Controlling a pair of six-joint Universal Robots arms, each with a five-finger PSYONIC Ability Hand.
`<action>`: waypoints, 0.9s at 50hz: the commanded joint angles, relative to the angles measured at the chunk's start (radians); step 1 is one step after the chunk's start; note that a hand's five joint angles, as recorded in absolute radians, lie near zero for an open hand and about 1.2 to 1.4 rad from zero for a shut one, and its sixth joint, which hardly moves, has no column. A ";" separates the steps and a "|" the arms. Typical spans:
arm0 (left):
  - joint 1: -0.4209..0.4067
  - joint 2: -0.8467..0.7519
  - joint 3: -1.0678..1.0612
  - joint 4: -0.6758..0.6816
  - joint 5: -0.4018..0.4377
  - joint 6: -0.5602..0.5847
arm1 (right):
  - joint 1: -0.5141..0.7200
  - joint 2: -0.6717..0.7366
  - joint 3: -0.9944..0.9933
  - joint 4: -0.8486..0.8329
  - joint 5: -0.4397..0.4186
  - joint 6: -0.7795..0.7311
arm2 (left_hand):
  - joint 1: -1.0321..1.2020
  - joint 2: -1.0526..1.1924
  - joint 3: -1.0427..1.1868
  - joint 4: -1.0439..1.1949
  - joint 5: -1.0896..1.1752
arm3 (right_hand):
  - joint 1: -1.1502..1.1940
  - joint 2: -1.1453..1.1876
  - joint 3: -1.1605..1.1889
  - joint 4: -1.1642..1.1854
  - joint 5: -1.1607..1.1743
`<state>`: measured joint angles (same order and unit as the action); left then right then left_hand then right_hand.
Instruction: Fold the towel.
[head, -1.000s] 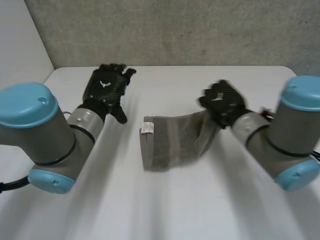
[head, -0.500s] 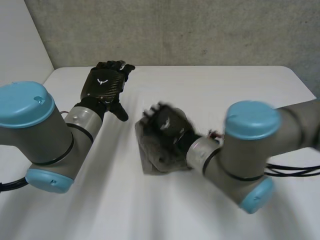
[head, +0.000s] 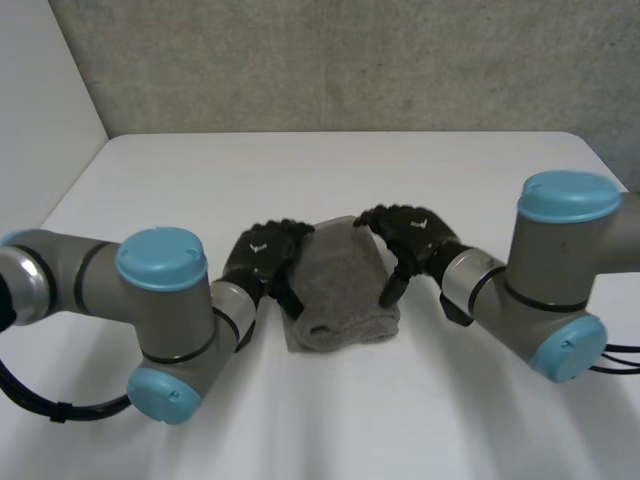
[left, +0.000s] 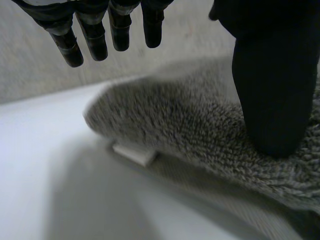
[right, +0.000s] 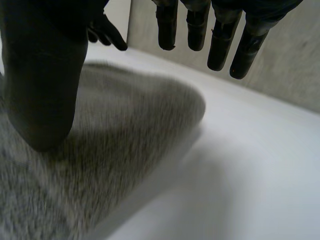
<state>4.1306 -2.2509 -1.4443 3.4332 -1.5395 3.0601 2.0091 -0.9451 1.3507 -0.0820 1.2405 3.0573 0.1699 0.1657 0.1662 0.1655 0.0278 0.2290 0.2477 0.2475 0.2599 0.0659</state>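
Bringing the left hand (head: 268, 255) in from the far back-left of the table (head: 300, 430) to the left edge of the towel (head: 345, 285) within the last second, and drawing the right hand (head: 412, 232) back off the top to the towel's right edge. Lying now as a compact grey bundle at mid-table, between both hands.

Holding the left hand open: fingers (left: 95, 42) hanging straight and clear above the cloth, thumb (left: 272, 90) resting on the pile, gripping nothing. Showing a white tag (left: 134, 152) under the lip of the upper layer, near that hand's fingertips.

Holding the right hand open as well: fingers (right: 220, 42) straight above the table, thumb (right: 42, 85) lying on the cloth, pinching nothing.

Judging the step in hand as pressing and squaring the fold. Doing it well likely means:
- pushing down evenly from both sides
- smoothing outward from the middle
- avoiding dragging the top layer off the lower one
- lifting away straight up so as not to snag the loops

Counting one towel, one white tag, two hands, one table.
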 joint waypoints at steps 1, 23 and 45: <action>-0.006 -0.019 0.021 -0.048 -0.022 0.041 | 0.014 0.092 -0.030 0.021 0.010 -0.081 | 0.020 0.024 0.024 0.025 -0.012 | -0.054 -0.073 -0.073 -0.085 -0.066; 0.103 0.582 0.061 -0.207 -0.105 0.126 | 0.000 -0.472 -0.041 0.074 0.280 -0.101 | 0.005 0.009 0.008 0.009 -0.028 | -0.054 -0.073 -0.073 -0.085 -0.066; 0.158 0.599 0.121 -0.391 -0.100 0.123 | -0.024 -0.491 -0.105 0.205 0.372 -0.092 | 0.005 0.009 0.008 0.009 -0.028 | -0.054 -0.073 -0.073 -0.085 -0.066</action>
<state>4.2904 -1.6457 -1.3254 3.0504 -1.6410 3.1827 1.9975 -1.4385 1.2438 0.1264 1.6129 2.9646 0.1696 0.1657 0.1660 0.1651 0.0282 0.2288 0.2477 0.2475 0.2599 0.0658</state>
